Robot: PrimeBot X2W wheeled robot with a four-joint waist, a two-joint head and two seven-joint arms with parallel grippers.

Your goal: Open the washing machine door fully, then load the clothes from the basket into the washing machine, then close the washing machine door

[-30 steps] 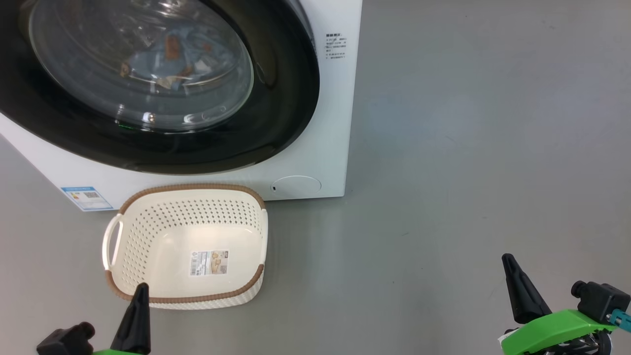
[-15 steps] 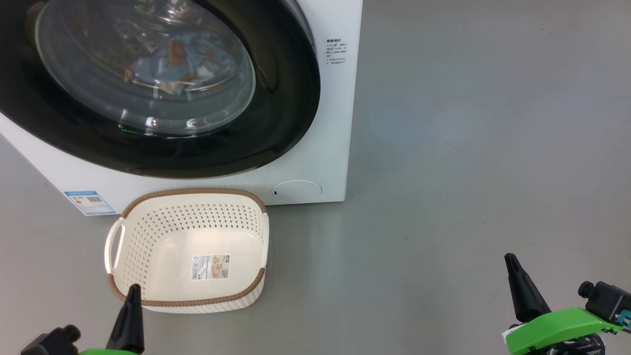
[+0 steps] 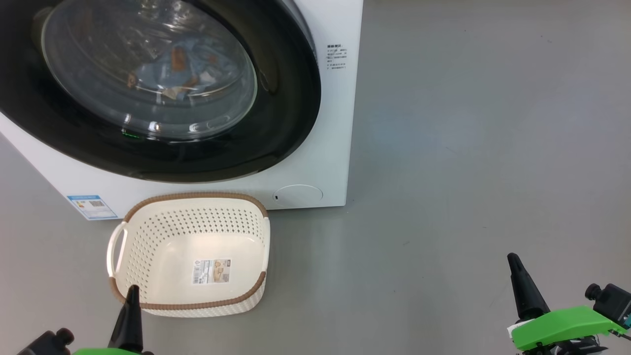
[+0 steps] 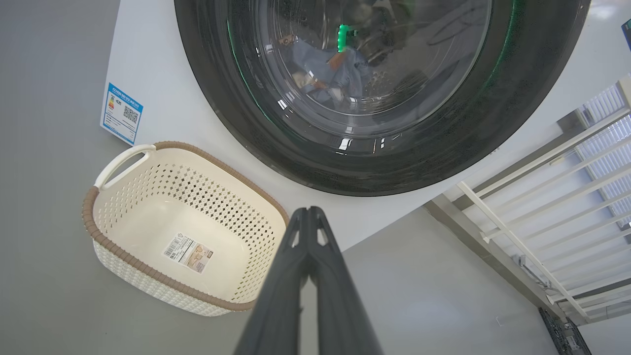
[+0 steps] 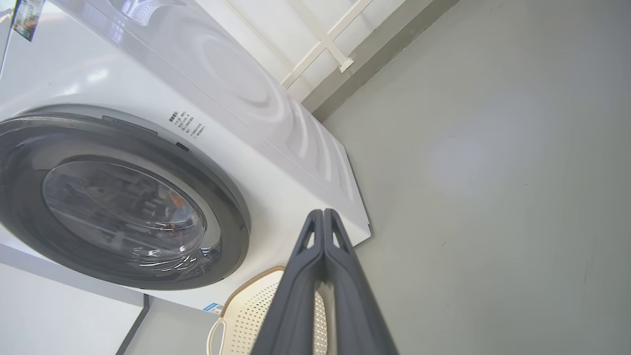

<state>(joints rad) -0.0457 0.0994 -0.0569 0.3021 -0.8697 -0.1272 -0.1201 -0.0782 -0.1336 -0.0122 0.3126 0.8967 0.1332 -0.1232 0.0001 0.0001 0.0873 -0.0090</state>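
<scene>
The white washing machine (image 3: 325,148) stands on the grey floor with its black-rimmed washing machine door (image 3: 281,123) closed flat against the front. Behind the glass lie the light blue clothes (image 3: 185,66) with orange-brown prints, also seen as clothes (image 4: 340,69) in the left wrist view. The cream basket (image 3: 162,231) sits on the floor just before the machine, with only its paper label inside. My left gripper (image 3: 132,290) is shut at the basket's near rim. Far right over bare floor, my right gripper (image 3: 512,259) is shut. Both hold nothing, as the left gripper (image 4: 308,212) and right gripper (image 5: 323,213) show.
A blue energy sticker (image 3: 92,206) and a round service cap (image 3: 297,195) mark the machine's lower front. Open grey floor (image 3: 468,148) stretches to the right of the machine. A white railing (image 4: 542,207) runs beside the machine in the left wrist view.
The head camera has shifted, so the whole picture sits a little lower and to the right. My left gripper has drawn back slightly from the basket. Door, basket and right gripper are unchanged.
</scene>
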